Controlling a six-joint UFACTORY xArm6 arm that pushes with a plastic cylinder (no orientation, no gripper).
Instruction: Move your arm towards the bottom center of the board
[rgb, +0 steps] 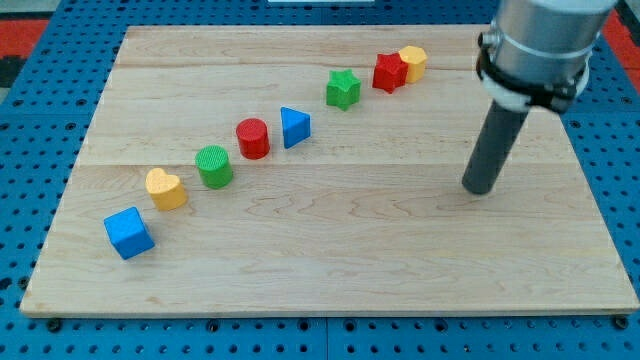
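Note:
My tip rests on the wooden board at the view's right, well apart from all blocks. A diagonal line of blocks runs from lower left to upper right: blue cube, yellow heart, green cylinder, red cylinder, blue triangle, green star, red star, yellow hexagon-like block. The nearest blocks, the red star and the yellow one, lie up and left of my tip.
The arm's grey body hangs over the board's upper right corner. A blue pegboard surface surrounds the board. A red area shows at the top left.

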